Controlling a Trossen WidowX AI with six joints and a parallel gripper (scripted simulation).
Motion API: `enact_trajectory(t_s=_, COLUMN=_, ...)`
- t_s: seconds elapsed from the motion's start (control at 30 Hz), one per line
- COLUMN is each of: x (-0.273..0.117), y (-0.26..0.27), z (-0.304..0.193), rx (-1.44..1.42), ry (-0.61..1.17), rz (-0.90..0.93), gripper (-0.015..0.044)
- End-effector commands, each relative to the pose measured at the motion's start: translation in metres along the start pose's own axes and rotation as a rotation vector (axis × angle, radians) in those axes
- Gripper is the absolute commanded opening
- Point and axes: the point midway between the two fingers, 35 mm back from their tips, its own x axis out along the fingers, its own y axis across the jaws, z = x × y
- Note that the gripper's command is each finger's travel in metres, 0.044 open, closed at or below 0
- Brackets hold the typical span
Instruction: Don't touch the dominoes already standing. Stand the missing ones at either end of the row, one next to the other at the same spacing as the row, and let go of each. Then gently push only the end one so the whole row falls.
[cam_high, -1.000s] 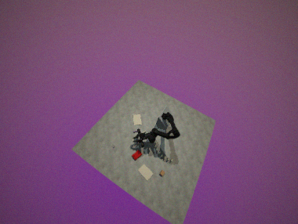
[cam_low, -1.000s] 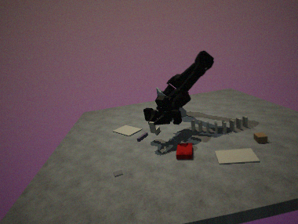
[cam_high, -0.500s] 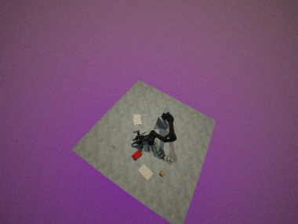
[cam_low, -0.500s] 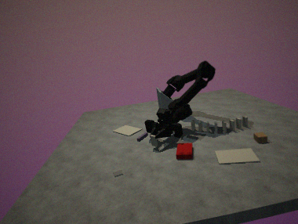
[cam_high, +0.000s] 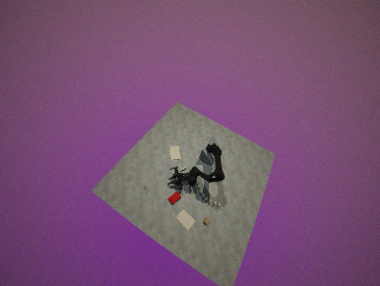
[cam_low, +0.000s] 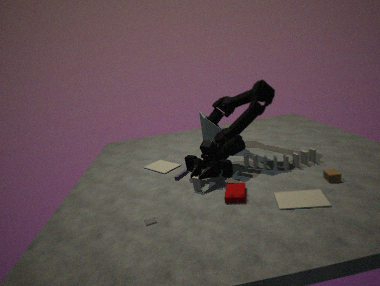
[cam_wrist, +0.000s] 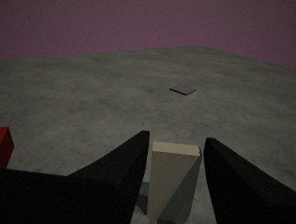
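Observation:
A pale domino (cam_low: 197, 184) (cam_wrist: 172, 172) stands upright between the fingers of my gripper (cam_low: 198, 176) (cam_wrist: 176, 141). The gripper is open, with a narrow gap on each side of the domino in the wrist view. Several pale dominoes (cam_low: 275, 162) (cam_high: 214, 204) stand in a slightly curved row, right of the gripper in the exterior view. The arm and its shadow cover the space between this domino and the row, so the spacing there cannot be told. A small pale piece (cam_high: 183, 169) lies close to the gripper in the top view.
A red block (cam_high: 174, 198) (cam_low: 235, 193) (cam_wrist: 4, 146) is close beside the gripper. A purple bar (cam_low: 181, 174) lies on its other side. Also there are two cream sheets (cam_high: 175, 153) (cam_low: 302, 199), a brown block (cam_high: 207, 221) (cam_low: 332, 176) and a small flat tile (cam_low: 150, 221) (cam_wrist: 183, 91).

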Motion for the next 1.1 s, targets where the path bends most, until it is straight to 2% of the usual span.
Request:
enact_trajectory(t_s=0.0, x=0.0, y=-0.001, z=-0.001, rx=0.004, ry=-0.001, rz=-0.003, gripper=0.0238)
enact_trajectory(t_s=0.27, x=0.0, y=-0.001, z=-0.001, rx=0.004, ry=-0.001, rz=-0.003, gripper=0.044)
enact_trajectory(t_s=0.37, x=0.0, y=-0.001, z=0.001, rx=0.004, ry=-0.001, rz=-0.003, gripper=0.044)
enact_trajectory(t_s=0.53, x=-0.004, y=-0.001, z=0.048, rx=-0.001, ry=-0.001, rz=-0.001, gripper=0.044)
enact_trajectory(t_s=0.73, x=0.003, y=-0.002, z=0.048, rx=-0.022, ry=0.024, rz=-0.014, gripper=0.044)
enact_trajectory(t_s=0.9, x=0.049, y=-0.008, z=0.044, rx=-0.142, ry=0.221, rz=-0.101, gripper=0.044)
enact_trajectory(t_s=1.07, x=0.078, y=-0.02, z=0.043, rx=-0.236, ry=0.46, rz=-0.164, gripper=0.044)
